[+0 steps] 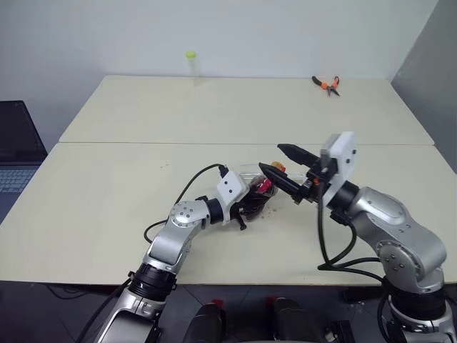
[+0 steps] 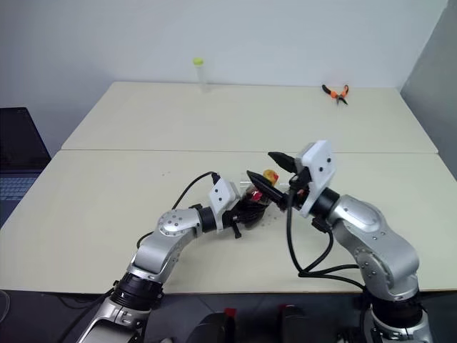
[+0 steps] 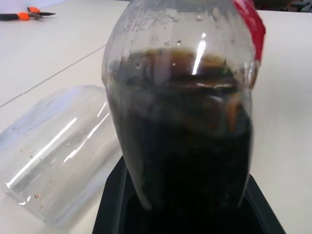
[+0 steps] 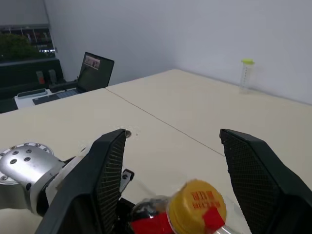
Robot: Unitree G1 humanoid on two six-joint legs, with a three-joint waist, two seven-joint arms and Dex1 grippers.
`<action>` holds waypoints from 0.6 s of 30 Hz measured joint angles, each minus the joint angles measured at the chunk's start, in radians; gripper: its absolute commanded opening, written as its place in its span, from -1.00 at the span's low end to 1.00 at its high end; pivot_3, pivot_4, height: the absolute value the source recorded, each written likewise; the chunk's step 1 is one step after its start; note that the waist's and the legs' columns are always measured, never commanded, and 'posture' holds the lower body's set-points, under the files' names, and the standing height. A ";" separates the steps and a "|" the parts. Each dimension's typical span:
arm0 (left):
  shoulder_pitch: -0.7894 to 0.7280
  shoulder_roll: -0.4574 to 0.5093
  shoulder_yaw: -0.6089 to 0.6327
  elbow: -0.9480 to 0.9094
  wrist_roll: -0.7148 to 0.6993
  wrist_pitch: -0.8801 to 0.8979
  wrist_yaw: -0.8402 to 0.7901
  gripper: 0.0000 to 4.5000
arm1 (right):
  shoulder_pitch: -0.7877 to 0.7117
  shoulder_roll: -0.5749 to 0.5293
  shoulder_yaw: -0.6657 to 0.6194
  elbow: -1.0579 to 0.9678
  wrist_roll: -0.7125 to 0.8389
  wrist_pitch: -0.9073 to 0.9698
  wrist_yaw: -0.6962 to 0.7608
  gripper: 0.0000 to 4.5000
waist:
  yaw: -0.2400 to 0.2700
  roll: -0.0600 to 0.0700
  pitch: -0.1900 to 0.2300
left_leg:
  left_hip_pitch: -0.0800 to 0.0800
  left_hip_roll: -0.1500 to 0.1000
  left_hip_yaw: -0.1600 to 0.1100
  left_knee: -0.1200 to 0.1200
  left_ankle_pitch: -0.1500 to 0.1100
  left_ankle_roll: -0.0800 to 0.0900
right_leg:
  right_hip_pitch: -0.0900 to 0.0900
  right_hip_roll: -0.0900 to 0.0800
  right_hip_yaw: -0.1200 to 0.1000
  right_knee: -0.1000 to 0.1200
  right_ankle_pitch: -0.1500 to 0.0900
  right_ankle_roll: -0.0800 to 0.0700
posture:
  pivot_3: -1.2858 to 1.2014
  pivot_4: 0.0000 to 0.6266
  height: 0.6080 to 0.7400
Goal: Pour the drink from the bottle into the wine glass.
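Bottle [image 3: 185, 122]: near middle of bench [image 1: 107, 207], clamped in left hand [image 1: 246, 206], dark drink [image 3: 187, 161] filling lower body, yellow cap [image 4: 196, 205] and red neck mark uppermost. Wine glass [image 3: 53, 151]: lying on its side just beside bottle. Right hand [image 4: 173, 170]: fingers apart, one either side of cap, not touching. Far edge: thin tube [image 1: 191, 63], left; orange pliers [image 1: 326, 84], right. Laptop [image 1: 16, 153]: off bench, far left.
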 measured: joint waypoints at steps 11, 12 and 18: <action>0.000 0.005 -0.003 0.016 0.001 -0.002 -0.005 -0.62 | 0.067 -0.060 -0.016 0.044 -0.069 -0.006 0.016 0.46 | 0.003 0.000 0.000 | 0.000 0.000 0.001 0.000 0.000 0.000 | 0.000 0.000 0.000 0.000 0.000 0.000 | 0.03 -0.52 1.00; 0.000 0.005 -0.003 0.016 0.001 -0.002 -0.005 -0.62 | 0.088 -0.079 -0.036 0.032 -0.051 -0.004 0.035 0.46 | 0.003 0.000 0.000 | 0.000 0.000 0.000 0.000 0.000 0.000 | 0.000 0.000 0.000 -0.001 0.000 0.000 | 0.03 -0.52 1.00; 0.001 0.020 0.000 0.017 0.000 -0.018 -0.022 -0.62 | 0.203 -0.180 -0.145 0.023 0.040 0.045 0.134 0.46 | -0.001 0.000 0.000 | 0.001 0.000 0.001 0.000 0.000 0.000 | 0.001 0.000 0.001 0.000 0.000 0.000 | 0.03 -0.52 1.00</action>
